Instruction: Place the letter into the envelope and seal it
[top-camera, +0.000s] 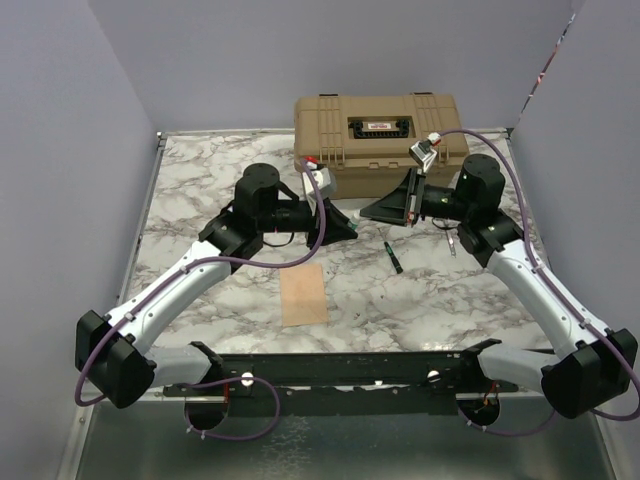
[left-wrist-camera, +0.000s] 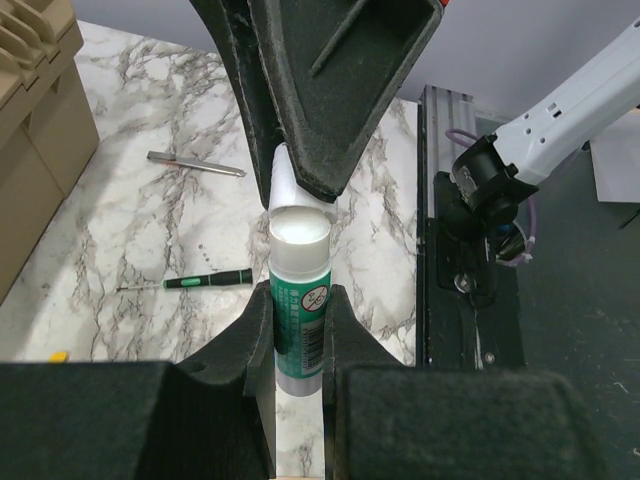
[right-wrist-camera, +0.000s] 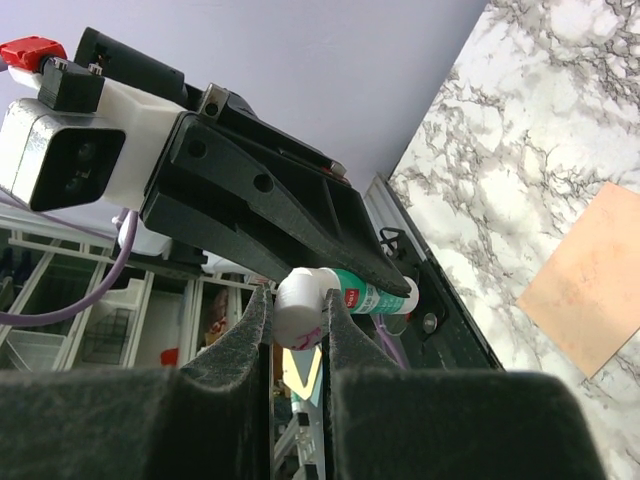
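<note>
**Top view.** 1 peach-tan paper (top-camera: 303, 295), flat on the marble, well in front of the toolbox (top-camera: 378, 135) and apart from both arms. No flap shows, so I cannot tell whether it is the letter or the envelope. Left gripper (top-camera: 346, 226) and right gripper (top-camera: 374, 210) are raised, tip to tip, just in front of the toolbox.

**Left wrist view.** 1 glue stick (left-wrist-camera: 298, 335), its green body clamped in the left jaws.

**Right wrist view.** Its white cap (right-wrist-camera: 298, 308) is clamped in the right jaws.

**Handling, judged.** The paper is probably light, thin, limp and easily creased, and hard to pinch while flat. Take it by 1 edge. The stick is rigid and smooth.
</note>
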